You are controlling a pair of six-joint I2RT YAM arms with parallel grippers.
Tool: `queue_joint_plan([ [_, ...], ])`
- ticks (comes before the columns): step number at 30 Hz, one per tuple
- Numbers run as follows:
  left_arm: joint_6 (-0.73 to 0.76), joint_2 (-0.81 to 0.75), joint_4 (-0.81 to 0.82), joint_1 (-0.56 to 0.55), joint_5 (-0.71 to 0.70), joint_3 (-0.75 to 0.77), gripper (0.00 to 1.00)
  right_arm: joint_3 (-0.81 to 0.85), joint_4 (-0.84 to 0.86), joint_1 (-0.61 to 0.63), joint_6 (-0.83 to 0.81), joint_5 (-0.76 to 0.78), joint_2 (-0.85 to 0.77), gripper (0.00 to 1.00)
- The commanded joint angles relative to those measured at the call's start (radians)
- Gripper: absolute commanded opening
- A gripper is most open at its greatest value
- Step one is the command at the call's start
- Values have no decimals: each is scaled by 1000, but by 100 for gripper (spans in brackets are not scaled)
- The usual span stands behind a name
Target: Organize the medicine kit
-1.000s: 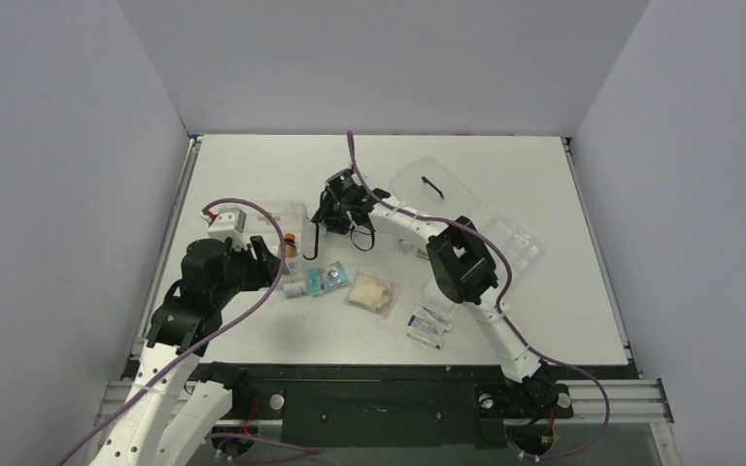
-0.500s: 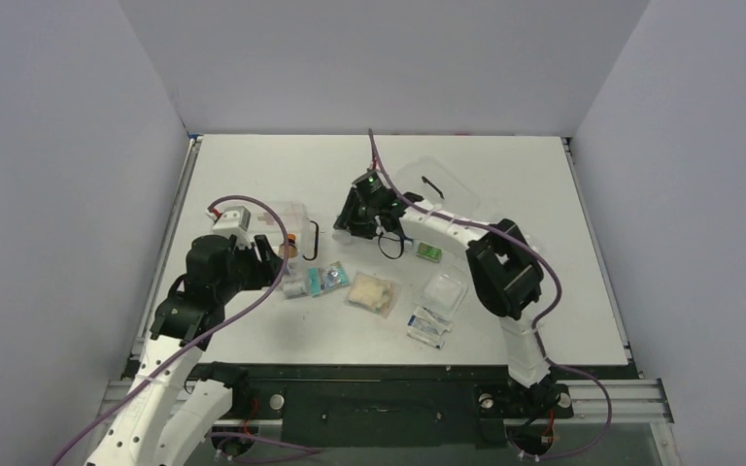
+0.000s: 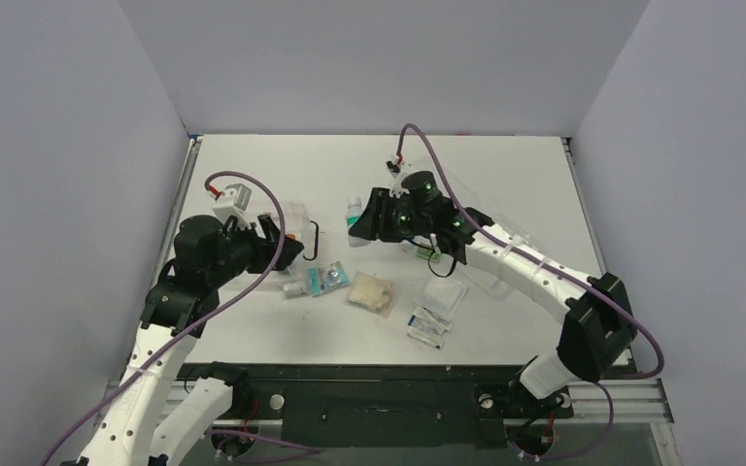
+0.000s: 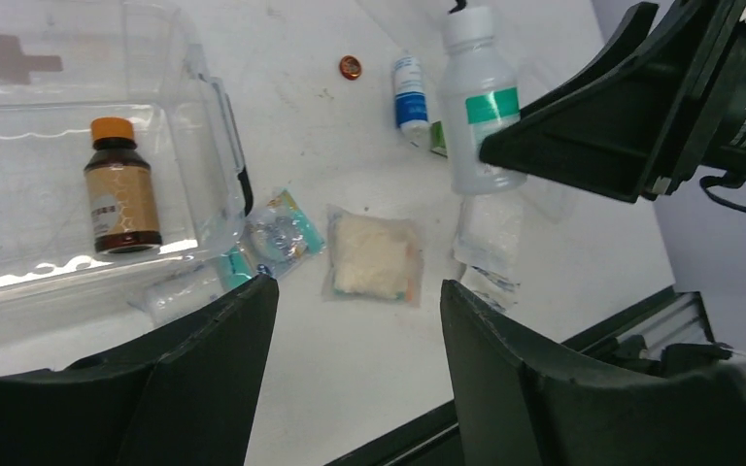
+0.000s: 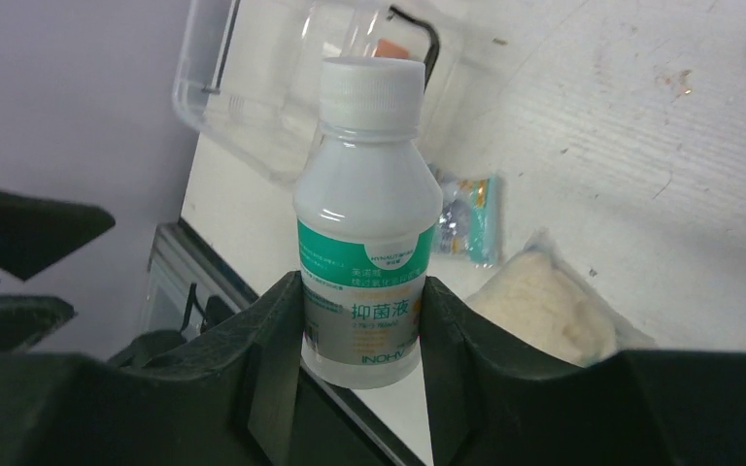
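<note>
Clasping white bottle [image 5: 367, 223] (green label), right jaws, left jaws apart

Left wrist view: medicine kit [image 4: 39, 126] cut off at the 9 to 12 o'clock edges. Right wrist view: white bottle [image 5: 367, 214] lower sides covered by right gripper [image 5: 361, 301] fingers; small label print unreadable. Top view: packets [image 3: 427, 320] at 5 o'clock, contents too small to tell.

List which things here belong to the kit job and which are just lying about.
Job: kit, brown bottle inside it, white bottle in right claw, white pouch, blue vial, teal pack, sachets.
Lying about: coin.
</note>
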Motion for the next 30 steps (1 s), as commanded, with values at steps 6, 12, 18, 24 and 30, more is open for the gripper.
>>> queue_joint_plan([
  [6,-259,1,255,-2,323,42,63,-107,97,126,-138,-220,-275,0],
  [12,-467,-13,501,-1,482,-16,64,-153,196,183,-57,-257,-359,1],
  [18,-591,-21,641,-3,566,-44,65,-189,385,202,72,-246,-392,2],
  [24,-648,-21,703,-8,611,-53,65,-158,419,225,97,-221,-379,1],
  [30,-676,-20,737,-15,638,-59,65,-139,453,235,114,-207,-363,0],
])
